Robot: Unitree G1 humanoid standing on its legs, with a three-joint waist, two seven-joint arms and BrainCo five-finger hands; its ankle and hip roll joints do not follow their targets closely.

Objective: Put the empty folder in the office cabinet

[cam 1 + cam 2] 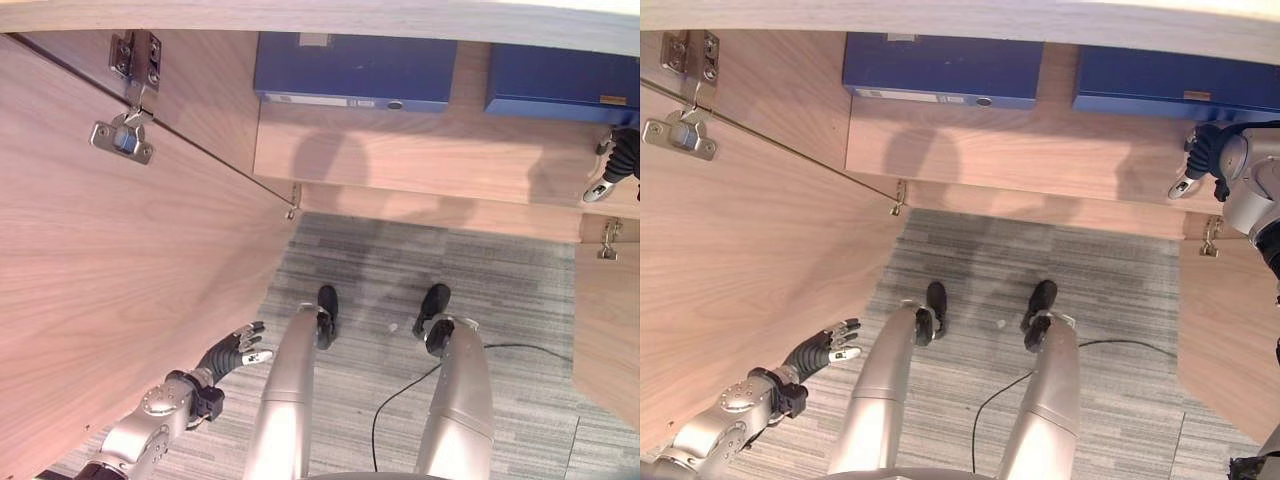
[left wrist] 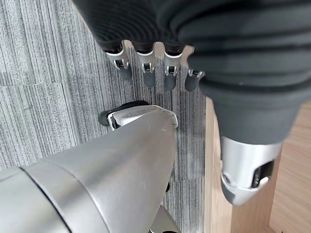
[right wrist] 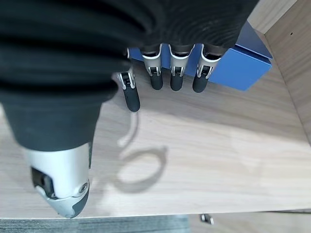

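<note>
Grey striped carpet floor (image 1: 520, 300), open wooden door (image 1: 110, 300)

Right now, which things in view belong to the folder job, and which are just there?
Job:
right blue folder on the cabinet shelf
right hand, open, above the shelf
open cabinet door

Just there:
left blue folder
left hand, open, low over the carpet

Two blue folders (image 1: 355, 70) are seen lying on the cabinet shelf (image 1: 420, 150) at twelve o'clock; the left hand (image 1: 236, 352), fingers relaxed, is held at seven o'clock beside the open door (image 1: 110, 270).
</note>
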